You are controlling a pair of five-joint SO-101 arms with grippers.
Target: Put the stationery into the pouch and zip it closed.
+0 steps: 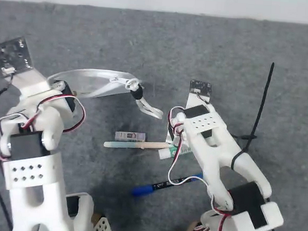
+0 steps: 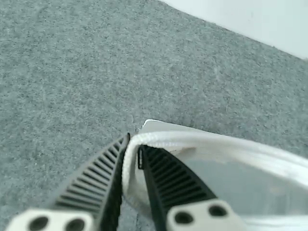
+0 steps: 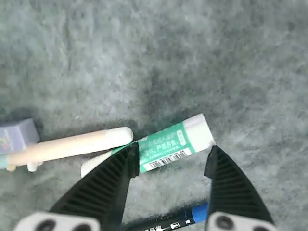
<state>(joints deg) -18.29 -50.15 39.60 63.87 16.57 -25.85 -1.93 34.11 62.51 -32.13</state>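
Picking 1 of 4 loose items. Left gripper [image 2: 132, 149]: clamped on the pouch [image 2: 226, 161] rim, far left on the table [image 1: 227, 46]. Right gripper [image 3: 172, 153]: jaws wide, hovering over the glue stick [image 3: 192, 134], centre right, which touches the cream pen [image 3: 72, 144]. The blue pen [image 1: 162, 186] lies nearer and the small box [image 1: 130, 136] to the left. Advice: the jaws seem nearly in line with the tube, so turn the wrist to close across its width. Grip mid-tube, clear of the cream pen.

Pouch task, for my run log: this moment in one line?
left end effector: shut on pouch rim | right end effector: open over green-labelled stick
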